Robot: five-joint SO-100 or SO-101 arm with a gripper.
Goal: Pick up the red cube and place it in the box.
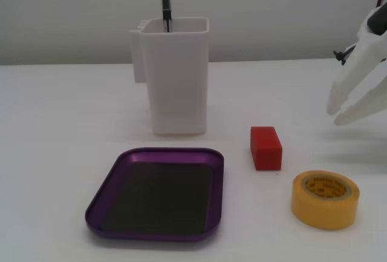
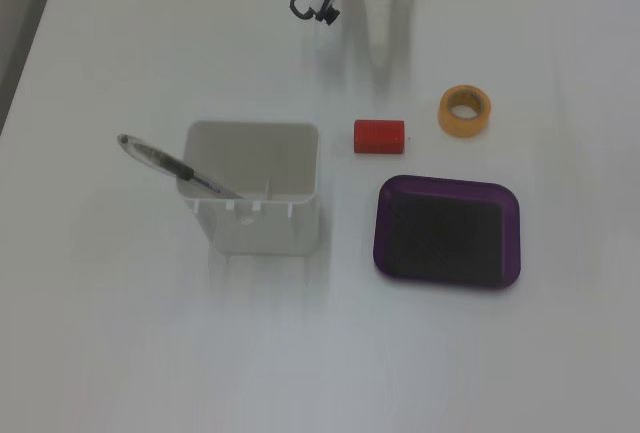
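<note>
Four things share the table: the white container (image 1: 177, 74) with a pen (image 2: 170, 164), the empty box (image 1: 115, 177), the tape roll (image 1: 325, 199) and the red cube (image 1: 266, 147), lying free just beside the box's corner. My gripper (image 1: 337, 114) hangs well apart, fingers shut, grasping nothing; my arm is mostly cut off.

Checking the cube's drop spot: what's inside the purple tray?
Nothing: the purple tray shows only its dark flat floor in both fixed views. The red cube sits outside it.
</note>
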